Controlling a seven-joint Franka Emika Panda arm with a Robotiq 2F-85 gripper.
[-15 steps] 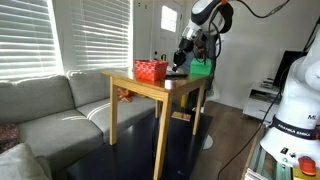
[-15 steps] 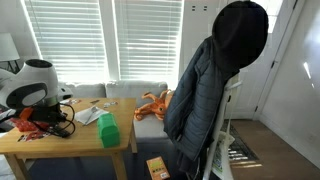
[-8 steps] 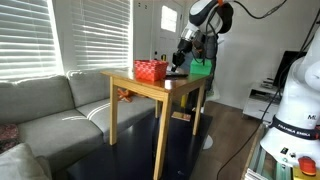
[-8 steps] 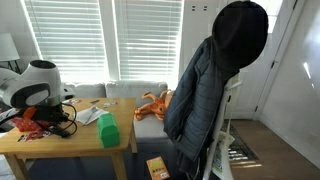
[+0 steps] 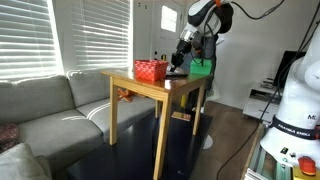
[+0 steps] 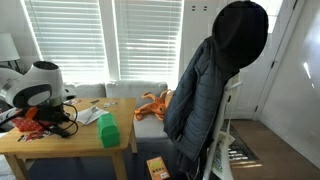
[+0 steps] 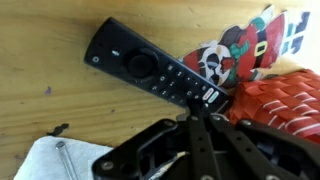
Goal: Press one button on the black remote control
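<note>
**Q:** What is sitting on the wooden tabletop?

**A:** A red basket is resting at its edge. The end effector, fingers pressed together, is pointing its tip at one end of the black remote control. The remote is lying flat and diagonal near the basket.
</note>
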